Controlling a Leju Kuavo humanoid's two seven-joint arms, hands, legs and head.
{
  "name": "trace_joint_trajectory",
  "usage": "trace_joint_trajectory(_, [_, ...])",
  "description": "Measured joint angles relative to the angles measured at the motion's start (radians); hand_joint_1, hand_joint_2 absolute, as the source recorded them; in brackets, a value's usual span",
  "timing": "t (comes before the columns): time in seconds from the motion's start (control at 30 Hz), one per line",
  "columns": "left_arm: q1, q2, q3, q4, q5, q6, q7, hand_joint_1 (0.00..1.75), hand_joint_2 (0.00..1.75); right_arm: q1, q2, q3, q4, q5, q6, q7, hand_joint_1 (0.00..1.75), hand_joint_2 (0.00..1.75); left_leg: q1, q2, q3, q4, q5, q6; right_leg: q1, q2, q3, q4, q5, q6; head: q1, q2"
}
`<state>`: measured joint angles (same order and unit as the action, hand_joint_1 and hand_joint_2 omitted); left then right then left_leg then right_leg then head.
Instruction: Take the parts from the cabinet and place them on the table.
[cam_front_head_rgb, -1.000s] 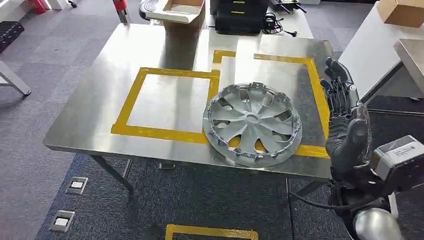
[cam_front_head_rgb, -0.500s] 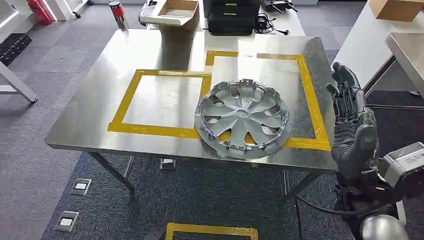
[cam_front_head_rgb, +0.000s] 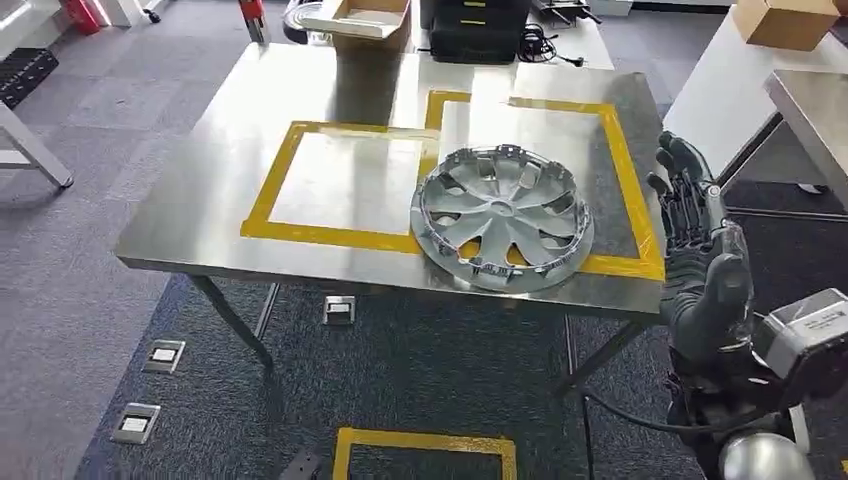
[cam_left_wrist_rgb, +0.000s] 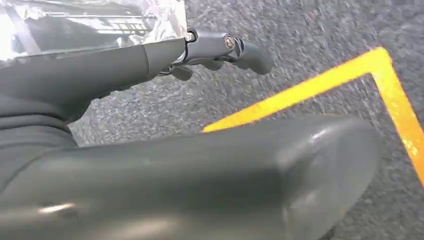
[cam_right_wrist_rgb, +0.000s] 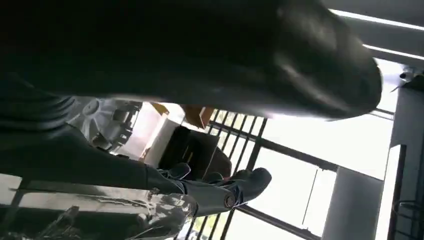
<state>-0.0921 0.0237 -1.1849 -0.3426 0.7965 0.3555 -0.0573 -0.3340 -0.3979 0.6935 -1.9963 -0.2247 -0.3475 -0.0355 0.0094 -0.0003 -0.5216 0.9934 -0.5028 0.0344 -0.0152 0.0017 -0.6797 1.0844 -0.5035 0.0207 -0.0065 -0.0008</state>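
On the far left, the left robot hand (cam_left_wrist_rgb: 150, 125) hangs low over grey carpet with a strip of yellow floor tape (cam_left_wrist_rgb: 320, 82) near it. Its fingers stick out straight and it holds nothing. Next comes the big shiny steel surface (cam_front_head_rgb: 200, 200), with two squares marked on it in yellow tape (cam_front_head_rgb: 290, 232). The left square has nothing in it. The round silver plastic wheel cover (cam_front_head_rgb: 503, 217) lies flat on the surface, mostly in the right square, with its left and near sides sitting over the yellow tape lines. It is close to the front edge of the surface. At the back edge sit an open cardboard box (cam_front_head_rgb: 365, 20) and a black case (cam_front_head_rgb: 480, 30). On the right, the right robot hand (cam_front_head_rgb: 700, 250) is up beside the surface, apart from the wheel cover and not touching it. Its dark fingers (cam_front_head_rgb: 680, 185) are spread and point up, and it holds nothing. So this part looks like it is already put down on the surface. The cabinet is not in the pictures, so I cannot tell if more parts are waiting there. If there are, the robot would need to go and get them.
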Motion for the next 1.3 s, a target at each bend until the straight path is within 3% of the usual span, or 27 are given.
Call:
trace_joint_trajectory(0.07, [0.0,0.0,0.0,-0.002,0.0,0.001,0.0,0.0,0.0,0.005,-0.002,-0.001,0.0,0.0,-0.002,0.0,0.0,0.0,-0.005,0.001,-0.029,0.001,0.022,0.004,0.001,0.0,-0.038,0.162,-0.112,0.004,0.006,0.0])
trace_joint_trajectory(0.1, [0.0,0.0,0.0,-0.003,0.0,0.001,0.0,0.0,0.0,0.008,-0.002,-0.001,0.0,0.0,-0.002,0.0,0.0,0.0,-0.008,0.001,-0.043,0.002,0.032,0.005,0.001,0.0,-0.046,0.225,-0.131,0.004,0.008,0.0])
trace_joint_trajectory(0.13, [0.0,0.0,0.0,-0.004,0.0,0.001,0.0,0.0,0.0,0.01,-0.003,-0.001,0.0,0.0,-0.003,0.0,0.0,0.0,-0.011,0.001,-0.053,0.002,0.04,0.006,0.001,0.0,-0.042,0.247,-0.123,0.002,0.008,0.0])
trace_joint_trajectory(0.17, [0.0,0.0,0.0,-0.006,0.001,0.001,0.002,0.0,0.0,0.013,-0.004,-0.001,0.0,0.0,-0.003,0.001,0.0,0.0,-0.015,0.001,-0.07,0.003,0.052,0.006,0.003,0.0,-0.013,0.229,-0.083,-0.004,0.009,0.0])
trace_joint_trajectory(0.23, [0.0,0.001,0.0,-0.007,0.004,0.003,0.002,0.0,0.0,0.013,-0.005,-0.002,0.0,0.002,-0.005,0.002,0.0,0.0,-0.021,0.0,-0.091,0.005,0.068,0.006,0.008,0.0,0.074,0.113,-0.02,-0.018,0.01,0.0])
trace_joint_trajectory(0.27, [0.0,0.001,0.0,-0.01,0.006,0.003,0.002,0.0,0.0,0.013,-0.005,-0.003,-0.001,0.003,-0.005,0.003,0.0,0.0,-0.022,0.0,-0.098,0.005,0.078,0.005,0.015,0.001,0.149,0.005,-0.01,-0.034,0.01,0.0])
trace_joint_trajectory(0.3, [0.0,-0.001,0.0,-0.015,0.008,0.003,0.002,0.0,0.0,0.013,-0.006,-0.008,-0.005,0.005,-0.005,0.004,0.0,0.0,-0.027,0.0,-0.105,0.007,0.084,0.0,0.024,-0.001,0.208,-0.085,-0.042,-0.053,0.008,0.0])
trace_joint_trajectory(0.33, [0.0,0.0,0.0,-0.016,0.008,0.004,0.003,0.0,0.0,0.013,-0.006,-0.011,-0.009,0.007,-0.006,0.004,0.0,0.0,-0.023,0.0,-0.108,0.007,0.093,-0.004,0.023,0.0,0.222,-0.122,-0.048,-0.048,0.008,0.0])
trace_joint_trajectory(0.43, [0.002,0.001,-0.002,-0.018,0.01,0.004,0.003,0.0,0.0,0.017,-0.009,-0.014,-0.009,0.009,-0.006,0.01,0.0,0.0,-0.017,-0.001,-0.119,0.001,0.121,-0.025,0.031,-0.001,0.203,-0.123,-0.017,-0.062,0.013,0.0])
trace_joint_trajectory(0.47, [0.003,0.002,-0.002,-0.02,0.011,0.004,0.003,0.0,0.0,0.016,-0.009,-0.014,-0.009,0.01,-0.007,0.011,0.0,0.0,-0.015,-0.002,-0.124,0.011,0.095,-0.03,0.024,-0.005,0.194,-0.128,-0.003,-0.068,0.018,0.0])
trace_joint_trajectory(0.5, [0.005,0.002,-0.003,-0.02,0.013,0.004,0.004,0.0,0.0,0.017,-0.009,-0.014,-0.009,0.01,-0.007,0.012,0.0,0.0,-0.014,-0.002,-0.139,0.044,0.037,-0.04,0.023,-0.006,0.182,-0.128,0.007,-0.075,0.014,0.0])
trace_joint_trajectory(0.57, [0.006,0.002,-0.003,-0.021,0.017,0.004,0.004,0.0,0.0,0.02,-0.009,-0.015,-0.009,0.01,-0.01,0.013,0.0,0.0,-0.004,-0.001,-0.171,0.186,-0.081,-0.054,0.022,-0.009,0.158,-0.125,0.026,-0.078,0.004,0.0])
trace_joint_trajectory(0.6, [0.005,0.003,-0.004,-0.021,0.018,0.004,0.004,0.0,0.0,0.021,-0.009,-0.014,-0.009,0.01,-0.01,0.014,0.0,0.0,-0.001,-0.001,-0.189,0.262,-0.113,-0.059,0.022,-0.01,0.143,-0.122,0.036,-0.077,0.005,0.0])
trace_joint_trajectory(0.67, [0.005,0.003,-0.004,-0.021,0.02,0.004,0.004,0.0,0.0,0.028,-0.009,-0.014,-0.009,0.01,-0.01,0.015,0.0,0.0,0.002,-0.001,-0.17,0.31,-0.08,-0.066,0.02,-0.011,0.108,-0.11,0.053,-0.072,0.002,0.0])
trace_joint_trajectory(0.73, [0.005,0.006,-0.004,-0.021,0.021,0.004,0.004,0.0,0.0,0.031,-0.009,-0.015,-0.009,0.013,-0.01,0.018,0.0,0.0,0.005,-0.001,-0.085,0.217,-0.007,-0.069,0.016,-0.011,0.07,-0.091,0.066,-0.064,0.002,0.0])
trace_joint_trajectory(0.77, [0.004,0.006,-0.004,-0.021,0.021,0.004,0.004,0.0,0.0,0.031,-0.009,-0.015,-0.009,0.013,-0.01,0.018,0.0,0.0,0.008,-0.001,-0.021,0.13,0.001,-0.07,0.015,-0.01,0.055,-0.078,0.071,-0.059,0.0,0.0])
trace_joint_trajectory(0.8, [0.001,0.006,-0.004,-0.022,0.021,0.003,0.005,0.0,0.0,0.033,-0.009,-0.016,-0.011,0.013,-0.01,0.019,0.0,0.0,0.007,-0.002,0.031,0.049,-0.041,-0.069,0.017,-0.011,0.043,-0.067,0.074,-0.055,-0.004,0.0])
trace_joint_trajectory(0.83, [-0.001,0.006,-0.004,-0.023,0.021,0.004,0.004,0.0,0.0,0.032,-0.01,-0.018,-0.013,0.014,-0.011,0.02,0.0,0.0,0.001,-0.006,0.057,0.008,-0.055,-0.052,0.018,-0.013,0.036,-0.059,0.078,-0.048,-0.005,0.0])
trace_joint_trajectory(0.93, [0.002,0.006,-0.007,-0.025,0.021,0.003,0.006,0.0,0.0,0.034,-0.01,-0.017,-0.013,0.016,-0.011,0.022,0.0,0.0,-0.005,-0.004,0.035,0.017,-0.037,-0.024,0.014,-0.012,0.033,-0.063,0.103,-0.028,-0.003,0.0])
trace_joint_trajectory(0.97, [0.003,0.005,-0.008,-0.025,0.021,0.003,0.006,0.0,0.0,0.035,-0.011,-0.018,-0.014,0.016,-0.011,0.022,0.0,0.0,0.003,0.003,0.026,0.01,-0.025,-0.01,0.01,-0.01,0.026,-0.058,0.094,-0.023,-0.003,0.0])
trace_joint_trajectory(1.0, [0.001,0.007,-0.008,-0.026,0.022,0.003,0.008,0.0,0.0,0.036,-0.011,-0.018,-0.014,0.017,-0.012,0.023,0.0,0.0,0.0,0.005,0.02,0.01,-0.015,-0.005,0.011,-0.009,0.017,-0.036,0.049,-0.017,-0.001,0.0])
trace_joint_trajectory(1.07, [-0.001,0.008,-0.008,-0.026,0.021,0.003,0.008,0.0,0.0,0.037,-0.013,-0.018,-0.014,0.017,-0.012,0.027,0.0,0.0,-0.002,0.005,-0.008,0.012,0.009,0.005,0.008,-0.009,-0.019,0.096,-0.078,-0.011,0.013,0.0])
trace_joint_trajectory(1.1, [-0.001,0.008,-0.008,-0.026,0.021,0.003,0.009,0.0,0.0,0.038,-0.013,-0.018,-0.014,0.017,-0.012,0.028,0.0,0.0,-0.004,0.005,-0.024,0.013,0.022,0.006,0.007,-0.009,-0.034,0.169,-0.118,-0.009,0.014,0.0])
trace_joint_trajectory(1.13, [-0.001,0.008,-0.008,-0.027,0.021,0.003,0.009,0.0,0.0,0.038,-0.014,-0.018,-0.014,0.017,-0.012,0.028,0.0,0.0,-0.005,0.005,-0.042,0.015,0.033,0.006,0.007,-0.009,-0.039,0.225,-0.126,-0.009,0.016,0.0])
trace_joint_trajectory(1.2, [-0.002,0.009,-0.009,-0.028,0.021,0.003,0.009,0.0,0.0,0.039,-0.015,-0.018,-0.014,0.017,-0.012,0.029,0.0,0.0,-0.009,0.006,-0.076,0.02,0.054,0.006,0.008,-0.009,-0.003,0.222,-0.062,-0.014,0.017,0.0])
trace_joint_trajectory(1.27, [-0.006,0.01,-0.009,-0.028,0.021,0.003,0.011,0.0,0.0,0.038,-0.015,-0.018,-0.014,0.016,-0.011,0.029,0.0,0.0,-0.013,0.004,-0.104,0.025,0.074,0.004,0.011,-0.008,0.103,0.084,-0.003,-0.03,0.018,0.0])
trace_joint_trajectory(1.3, [-0.009,0.009,-0.009,-0.03,0.021,0.003,0.011,0.0,0.0,0.036,-0.015,-0.02,-0.014,0.016,-0.011,0.029,0.0,0.0,-0.013,0.004,-0.111,0.026,0.083,0.001,0.016,-0.007,0.169,-0.01,-0.02,-0.041,0.017,0.0])
